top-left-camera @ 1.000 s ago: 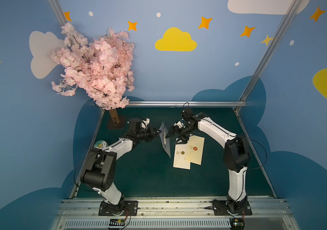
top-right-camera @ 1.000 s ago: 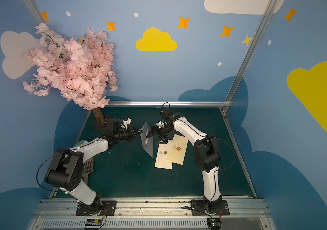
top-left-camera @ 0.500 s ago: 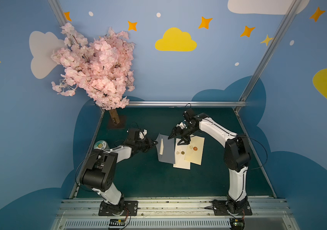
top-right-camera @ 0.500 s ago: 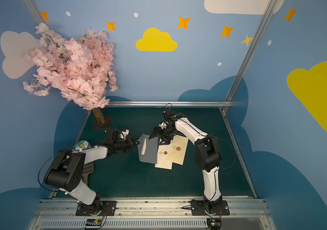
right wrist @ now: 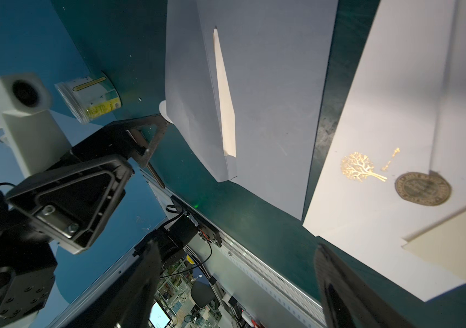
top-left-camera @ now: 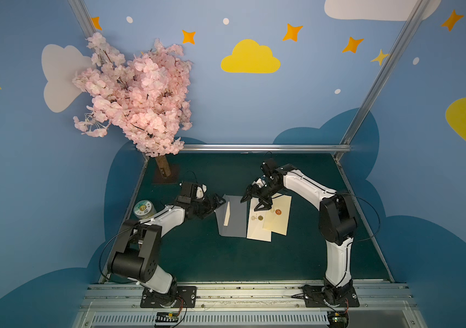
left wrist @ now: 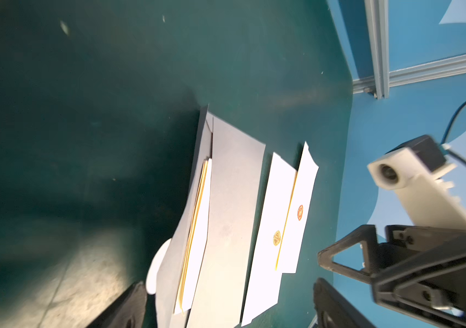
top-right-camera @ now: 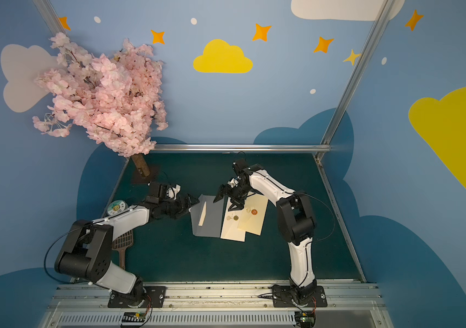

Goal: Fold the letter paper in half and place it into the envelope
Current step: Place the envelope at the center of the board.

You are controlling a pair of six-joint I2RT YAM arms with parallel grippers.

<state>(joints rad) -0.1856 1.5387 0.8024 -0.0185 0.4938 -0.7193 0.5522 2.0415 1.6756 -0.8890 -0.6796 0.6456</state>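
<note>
Resting flat mid-way between the side edges of the bench (top-left-camera: 197, 255), the grey envelope (top-left-camera: 236, 224) holds the folded letter paper (top-left-camera: 227, 214). It looks thin, light and slippery, so grip its flap edge. Your left pincer (top-left-camera: 219, 204) and right pincer (top-left-camera: 251, 203) stand apart, empty.

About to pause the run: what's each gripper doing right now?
Left gripper: open, holding nothing, by the envelope.
Right gripper: open, empty.
</note>
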